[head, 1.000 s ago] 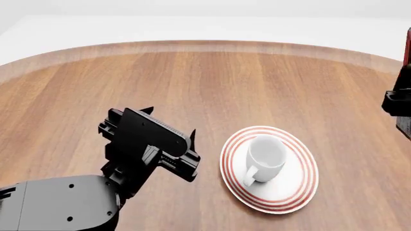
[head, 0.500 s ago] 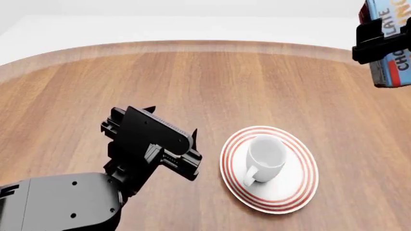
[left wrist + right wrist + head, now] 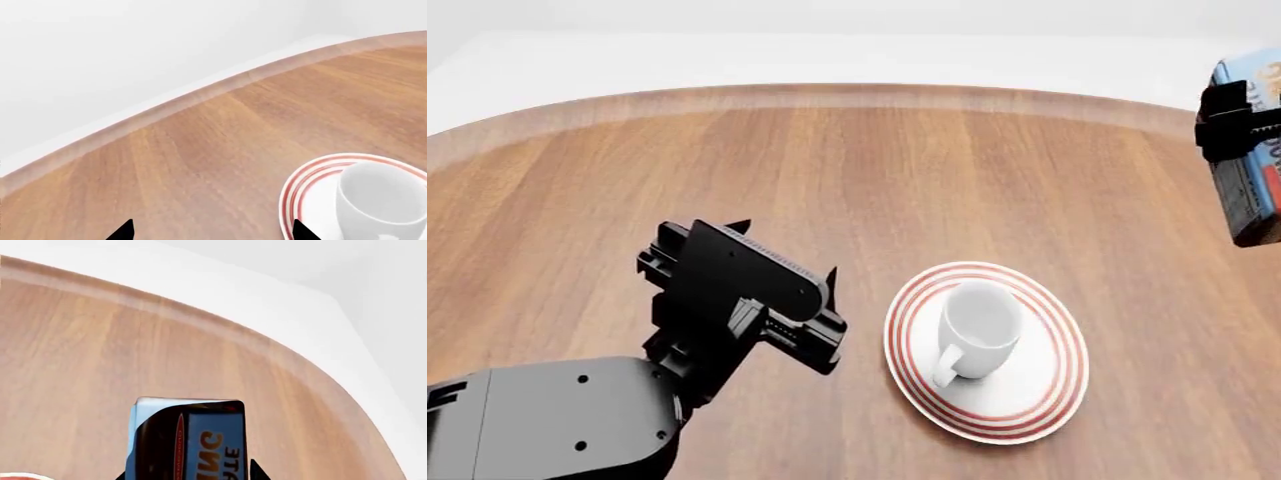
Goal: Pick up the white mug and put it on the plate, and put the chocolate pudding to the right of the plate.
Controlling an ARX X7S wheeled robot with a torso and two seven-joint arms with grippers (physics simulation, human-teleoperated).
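The white mug [image 3: 980,328] already stands upright on the plate [image 3: 1049,394], so that half looks done; the chocolate pudding [image 3: 1249,160] is held aloft, clamped in the right pincer [image 3: 1232,125], well right of the plate above the bench [image 3: 868,170], not yet set down; the left pincer [image 3: 210,231] gapes empty beside the plate

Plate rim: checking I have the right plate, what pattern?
Concentric red rings on white plate, clearest in head view.

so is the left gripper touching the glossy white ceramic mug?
Apart. Head view shows bare wood between the left gripper and the red-ringed plate that holds the white mug.
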